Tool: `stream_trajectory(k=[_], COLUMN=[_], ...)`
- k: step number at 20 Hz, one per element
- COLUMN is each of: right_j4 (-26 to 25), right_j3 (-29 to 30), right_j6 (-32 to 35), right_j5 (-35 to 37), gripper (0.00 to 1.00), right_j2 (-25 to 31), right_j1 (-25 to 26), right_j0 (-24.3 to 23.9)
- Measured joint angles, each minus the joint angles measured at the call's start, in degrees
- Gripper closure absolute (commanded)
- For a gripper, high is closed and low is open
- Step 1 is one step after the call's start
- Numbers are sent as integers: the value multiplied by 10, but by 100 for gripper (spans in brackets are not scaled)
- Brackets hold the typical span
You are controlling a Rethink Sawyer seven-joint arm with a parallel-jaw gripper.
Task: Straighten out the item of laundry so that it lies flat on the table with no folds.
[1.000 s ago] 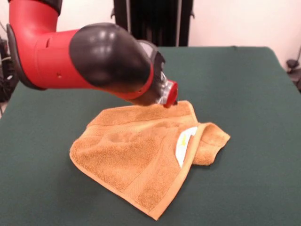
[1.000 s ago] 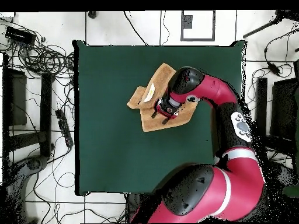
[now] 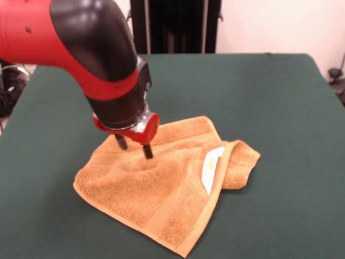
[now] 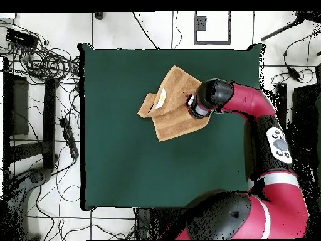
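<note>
The orange-tan towel [image 3: 161, 189] lies on the dark green table [image 3: 259, 91], nearer its front edge. Most of it is spread out, but its right corner [image 3: 240, 162] is folded over on itself, and a white tag [image 3: 212, 168] shows at the fold. My gripper [image 3: 134, 147] points down at the towel's far left part. Its two dark fingers are apart, with the tips at or just on the cloth and nothing between them. In the overhead view the towel [image 4: 172, 113] lies midway across the table's far part, and the arm's wrist [image 4: 204, 99] covers the gripper.
The table [image 4: 125, 157] is much larger than the towel. Cables and equipment lie on the floor left of the table [image 4: 44, 63]. The robot's base [image 4: 263, 213] stands at the bottom right.
</note>
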Motion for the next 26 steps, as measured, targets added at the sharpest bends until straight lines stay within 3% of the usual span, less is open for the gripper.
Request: stream_trajectory(k=[3,9,26], right_j4=[-1,-3,-6], right_j3=[0,-10,-33], right_j6=[0,0,0], right_j5=[-44,-63,-109], gripper=[0,0,0], right_j2=[0,-2,-2], right_j1=[-22,-39,-9], right_j0=[0,3,4])
